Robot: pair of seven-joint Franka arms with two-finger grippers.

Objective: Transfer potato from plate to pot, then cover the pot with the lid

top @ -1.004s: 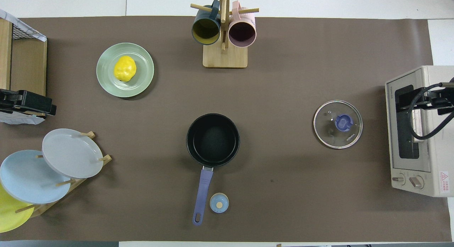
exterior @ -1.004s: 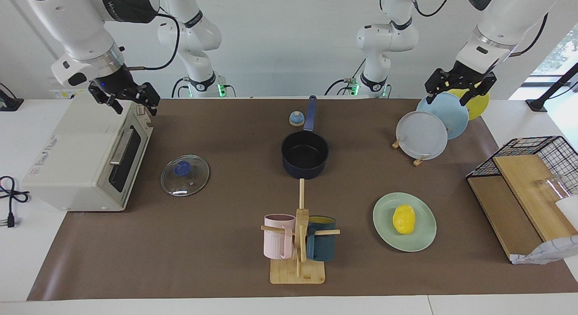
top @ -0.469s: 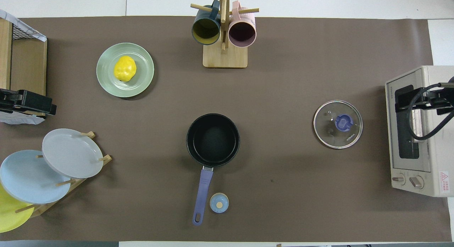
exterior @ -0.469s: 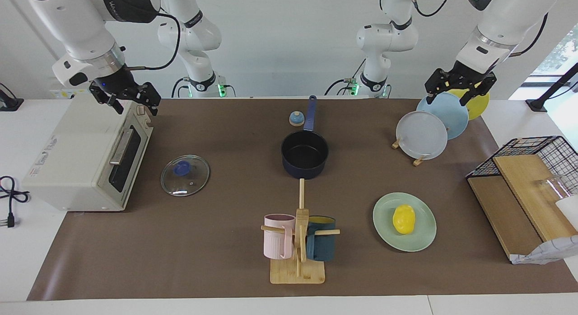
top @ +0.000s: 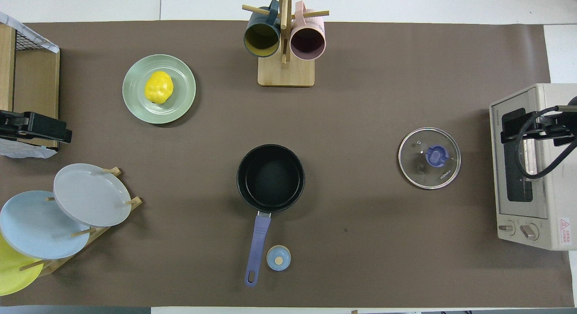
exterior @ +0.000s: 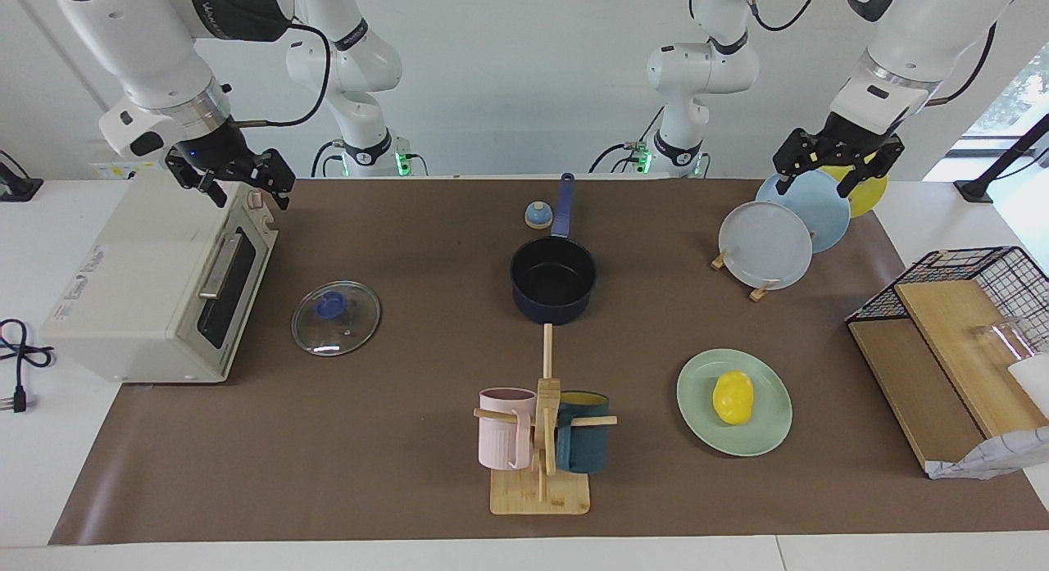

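Observation:
The yellow potato [exterior: 733,396] lies on the mint-green plate [exterior: 770,432], far from the robots toward the left arm's end; both also show in the overhead view, the potato [top: 158,87] on the plate [top: 185,97]. The navy pot [exterior: 553,281] stands empty mid-table, its handle pointing toward the robots. The glass lid [exterior: 336,318] with a blue knob lies flat beside the toaster oven. My left gripper [exterior: 822,178] hangs open and empty beside the plate rack. My right gripper [exterior: 246,191] hangs open and empty over the toaster oven.
A white toaster oven [exterior: 156,284] stands at the right arm's end. A wooden rack of upright plates [exterior: 766,245] and a wire basket with boards [exterior: 959,342] stand at the left arm's end. A mug tree [exterior: 542,428] stands farther from the robots than the pot. A small bell [exterior: 538,215] sits beside the pot handle.
Both grippers have drifted only slightly in the air. The potato, plate, pot and lid have not moved.

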